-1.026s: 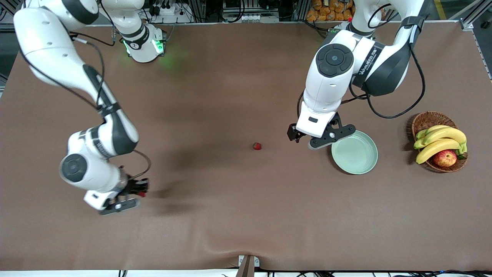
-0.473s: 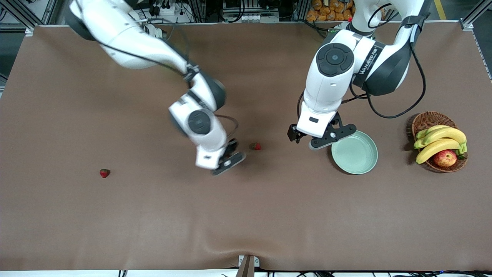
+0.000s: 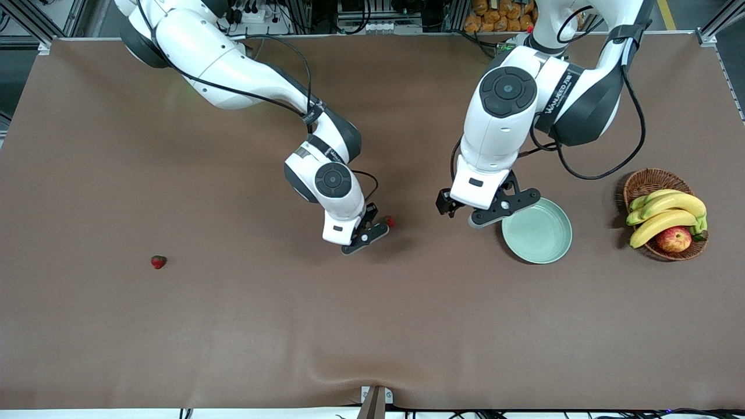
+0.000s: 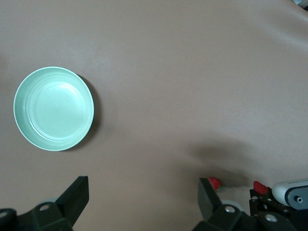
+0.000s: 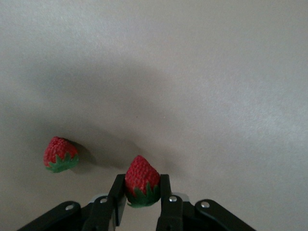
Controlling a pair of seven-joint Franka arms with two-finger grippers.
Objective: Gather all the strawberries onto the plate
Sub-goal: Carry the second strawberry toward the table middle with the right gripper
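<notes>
Here, one strawberry [image 5: 141, 182] is pinched between the fingers of the right gripper [image 3: 368, 228], held over the table's middle just beside a second strawberry [image 3: 390, 221] lying on the brown tabletop [image 3: 372, 326]. A third strawberry [image 3: 158, 262] lies well apart, toward the right arm's end of the table. The mint-green plate [image 3: 537, 234] sits nearer the left arm's end and holds no berries. The left gripper [image 3: 474, 210] hovers beside the plate's rim with its fingers spread wide. A wicker basket [image 3: 647, 181] with bananas [image 3: 669, 210] and an apple [image 3: 674, 239] stands near the plate.
</notes>
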